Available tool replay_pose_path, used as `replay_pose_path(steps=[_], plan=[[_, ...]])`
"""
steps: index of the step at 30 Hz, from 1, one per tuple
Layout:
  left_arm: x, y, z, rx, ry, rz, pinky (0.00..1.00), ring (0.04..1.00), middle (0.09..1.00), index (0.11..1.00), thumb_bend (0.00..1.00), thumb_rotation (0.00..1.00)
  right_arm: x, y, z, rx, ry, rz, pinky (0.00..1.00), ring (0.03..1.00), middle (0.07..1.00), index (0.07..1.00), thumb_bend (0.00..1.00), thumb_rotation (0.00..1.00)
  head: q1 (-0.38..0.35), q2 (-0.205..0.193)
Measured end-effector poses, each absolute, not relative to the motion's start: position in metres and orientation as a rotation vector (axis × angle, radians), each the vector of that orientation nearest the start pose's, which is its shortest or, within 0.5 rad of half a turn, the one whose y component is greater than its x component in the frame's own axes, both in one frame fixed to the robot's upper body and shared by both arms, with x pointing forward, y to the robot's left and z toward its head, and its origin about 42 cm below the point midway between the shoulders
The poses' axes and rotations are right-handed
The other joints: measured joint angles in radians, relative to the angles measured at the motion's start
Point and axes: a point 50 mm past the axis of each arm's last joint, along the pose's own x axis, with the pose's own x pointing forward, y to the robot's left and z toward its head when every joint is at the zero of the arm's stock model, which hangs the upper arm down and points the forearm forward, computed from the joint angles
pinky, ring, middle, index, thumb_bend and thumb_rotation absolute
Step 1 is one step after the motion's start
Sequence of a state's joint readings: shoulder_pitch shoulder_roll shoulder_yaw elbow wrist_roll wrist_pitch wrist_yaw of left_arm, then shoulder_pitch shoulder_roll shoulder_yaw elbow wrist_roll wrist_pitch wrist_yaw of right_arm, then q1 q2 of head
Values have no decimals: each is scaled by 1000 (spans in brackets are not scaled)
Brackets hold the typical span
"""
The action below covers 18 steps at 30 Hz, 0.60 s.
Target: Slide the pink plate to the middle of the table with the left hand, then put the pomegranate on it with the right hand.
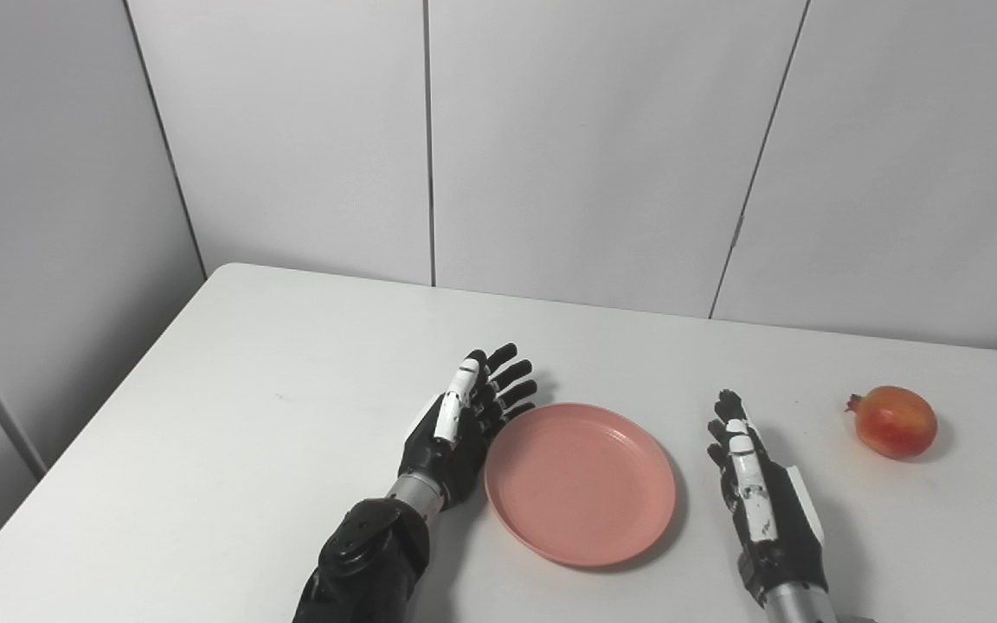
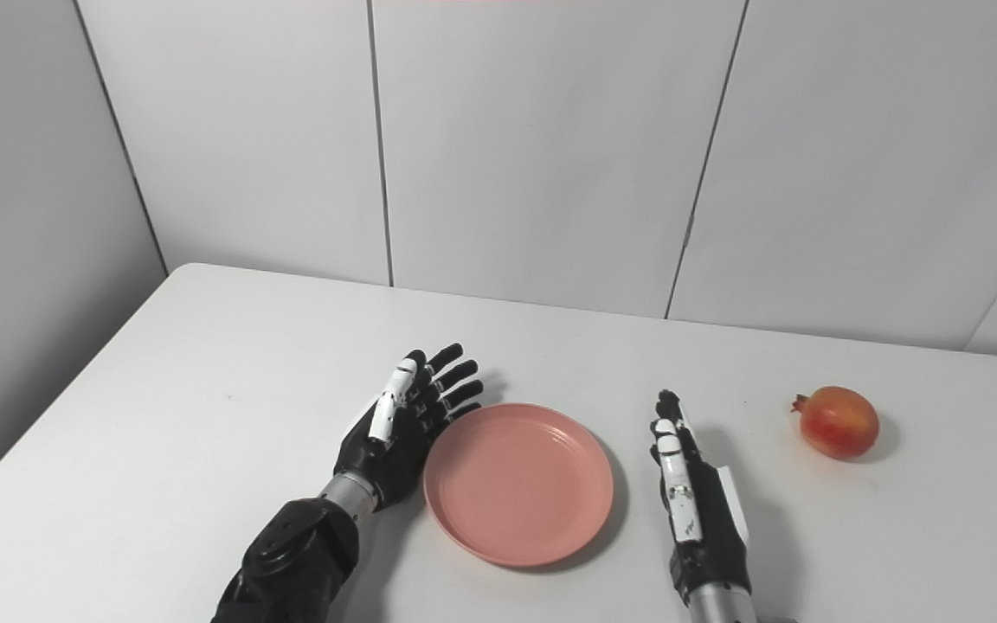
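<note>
The pink plate (image 1: 581, 482) lies flat near the middle of the white table (image 1: 230, 415), with nothing on it. My left hand (image 1: 464, 424) stands open right against the plate's left rim, fingers spread and pointing away from me. My right hand (image 1: 758, 493) is open too, held on edge a short way to the right of the plate, holding nothing. The pomegranate (image 1: 895, 421), red and orange with its crown pointing left, rests on the table further right, apart from the right hand.
Grey wall panels (image 1: 594, 147) rise just behind the table's far edge. The table's left edge (image 1: 74, 441) runs diagonally toward me. Bare tabletop stretches to the left of the left hand.
</note>
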State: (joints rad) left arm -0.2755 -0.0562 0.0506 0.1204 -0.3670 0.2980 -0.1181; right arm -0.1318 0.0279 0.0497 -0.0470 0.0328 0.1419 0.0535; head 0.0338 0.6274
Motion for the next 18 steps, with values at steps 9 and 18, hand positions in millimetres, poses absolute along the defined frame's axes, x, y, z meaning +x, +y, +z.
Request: replay_pose_path(steps=[9,18], plan=[[364,163,132,-427,132,-234,902,885,901,899,383,1000,325,-169,140,52,-37,138,986,978,979,965,213,1000,-29,11],[363,166,131,-347,108,-192,891,891,901,894,406,1000,325,-174,146,-142,-70,118,919,929,937,928,304,1000,-89,17]])
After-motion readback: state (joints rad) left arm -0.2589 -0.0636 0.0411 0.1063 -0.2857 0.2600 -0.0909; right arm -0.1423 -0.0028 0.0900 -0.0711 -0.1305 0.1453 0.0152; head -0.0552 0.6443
